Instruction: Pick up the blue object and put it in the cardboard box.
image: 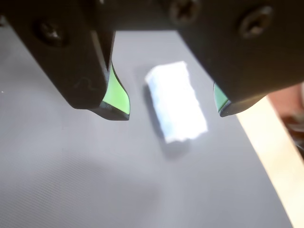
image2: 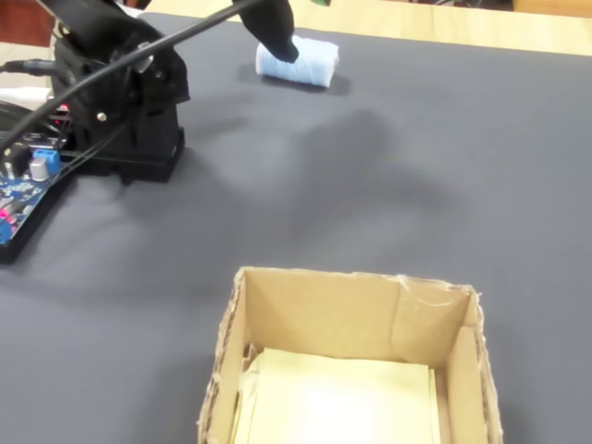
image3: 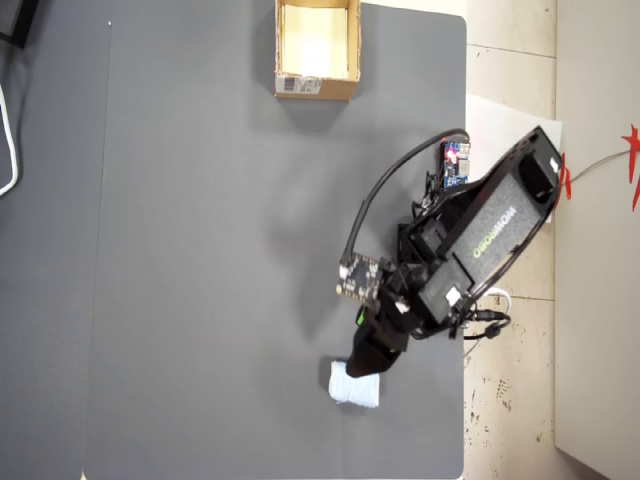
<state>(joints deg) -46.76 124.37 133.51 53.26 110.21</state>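
- Wrist view: gripper [image: 173,111] spread wide, green-padded fingertips [image: 116,95] either side of the blue object [image: 176,102], holding nothing. Roll lies flat on the dark mat [image: 71,180], its long axis slanting between the jaws, nearer the right-hand tip. Judgement: centre the gap over the roll and descend until the pads sit below its top before closing; squeeze across the short width, gently, since it looks soft.
- Fixed view: one dark jaw tip overlaps the roll's near left end; contact cannot be told. Cardboard box [image2: 231,342] sits open-topped in the foreground, pale inside, well apart from the roll. Bare mat lies between them. Arm base [image2: 129,120] and a circuit board [image2: 23,190] stand at the left.
- Overhead view: roll [image3: 355,385] sits near the mat's bottom right edge, arm [image3: 470,250] reaching over it. Box [image3: 283,50] is at the far top edge. Judgement: lift clear first; the long carry is unobstructed, but the box walls need height.
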